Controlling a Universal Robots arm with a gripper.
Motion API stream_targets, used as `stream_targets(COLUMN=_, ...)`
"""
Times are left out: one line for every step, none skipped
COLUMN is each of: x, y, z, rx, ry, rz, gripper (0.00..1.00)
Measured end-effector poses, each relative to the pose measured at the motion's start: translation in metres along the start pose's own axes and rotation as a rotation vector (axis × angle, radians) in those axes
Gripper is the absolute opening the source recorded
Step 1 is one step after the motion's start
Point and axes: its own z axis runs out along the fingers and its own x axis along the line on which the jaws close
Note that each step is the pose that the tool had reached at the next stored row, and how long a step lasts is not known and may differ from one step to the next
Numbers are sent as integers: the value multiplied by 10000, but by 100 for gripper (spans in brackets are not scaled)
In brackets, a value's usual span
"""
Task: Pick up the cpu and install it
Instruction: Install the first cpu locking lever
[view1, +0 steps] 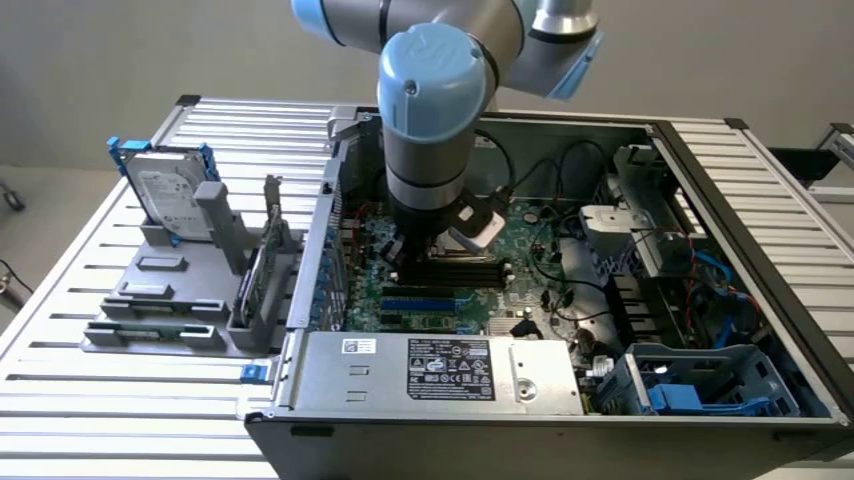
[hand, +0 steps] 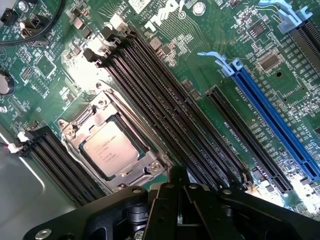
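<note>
Sitting in its socket on the green motherboard, the cpu shows its silver top inside the metal frame. Black memory slots run just beside the socket; a blue slot lies farther off. Closed and empty, the pincer hangs above the board near the socket. The computer case rests on a slatted worktop, a hard drive standing beside it.

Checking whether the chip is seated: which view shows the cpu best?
The wrist view: the cpu lies plainly inside the socket's metal frame on the motherboard. In the exterior view the arm covers that spot.
</note>
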Motion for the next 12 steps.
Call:
stream_targets(x=3, y=-3, z=-2, rx=-11, ry=-13, rz=0, gripper=11)
stream_targets(x=8, y=-7, z=-10, rx=-18, ry=-21, rz=0, gripper=11)
stream_targets(x=15, y=-13, z=-28, rx=-24, ry=-31, rz=-1, gripper=11)
stream_targets(x=26, y=-20, z=-50, rx=-21, ry=-23, rz=-2, gripper=11)
stream_targets(x=38, y=-30, z=-82, rx=-22, ry=-28, rz=-1, gripper=11)
stream_targets(x=53, y=-42, z=-120, rx=-22, ry=-31, rz=0, gripper=11)
stream_targets(x=71, y=-55, z=-159, rx=-19, ry=-35, rz=1, gripper=11)
stream_targets(x=92, y=-71, z=-196, rx=-12, ry=-43, rz=1, gripper=11)
stream_targets(x=115, y=-89, z=-221, rx=1, ry=-56, rz=-1, gripper=11)
stream_targets(x=137, y=-107, z=-235, rx=20, ry=-80, rz=-13, gripper=11)
stream_targets(x=156, y=-123, z=-242, rx=36, ry=-106, rz=-36, gripper=11)
stream_targets(x=172, y=-138, z=-247, rx=48, ry=-133, rz=-69, gripper=11)
